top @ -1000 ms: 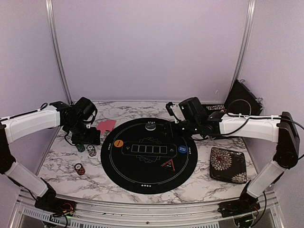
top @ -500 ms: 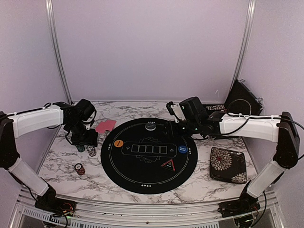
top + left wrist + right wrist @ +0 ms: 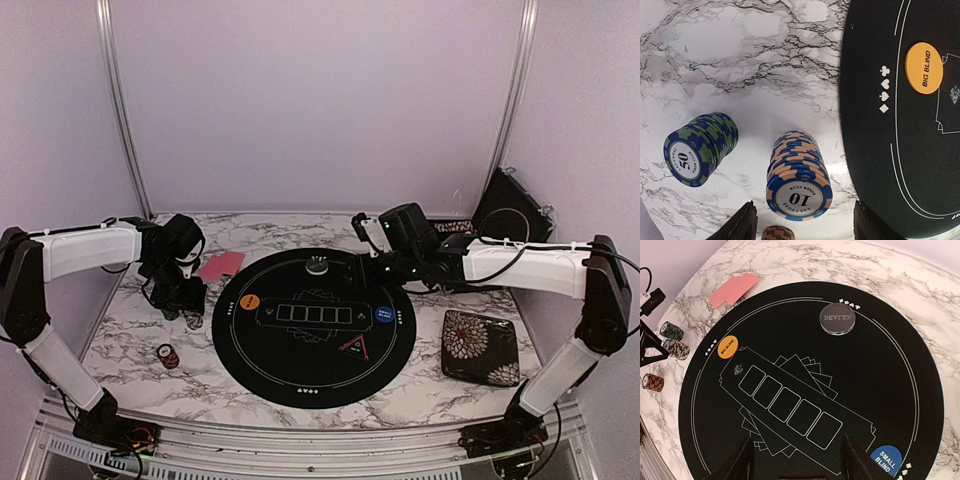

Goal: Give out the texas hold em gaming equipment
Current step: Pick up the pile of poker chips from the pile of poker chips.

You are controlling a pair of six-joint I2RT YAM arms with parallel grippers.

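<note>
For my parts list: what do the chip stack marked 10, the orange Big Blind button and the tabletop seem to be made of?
Chip stack marked 10: probably moulded plastic or clay composite, matte striped edges, printed centre label.
Orange Big Blind button: likely smooth plastic, flat even colour, printed lettering.
Tabletop: marble look, grey veins, slight sheen; possibly only laminate.

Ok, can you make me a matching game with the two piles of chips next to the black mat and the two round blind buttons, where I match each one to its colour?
Things:
1. chip stack marked 50
2. chip stack marked 10
3. BIG BLIND button
4. SMALL BLIND button

Colours:
A. plain orange
B. blue and green stripes
C. plain blue
D. blue and peach stripes

Right pairs: 1-B, 2-D, 3-A, 4-C.
</note>
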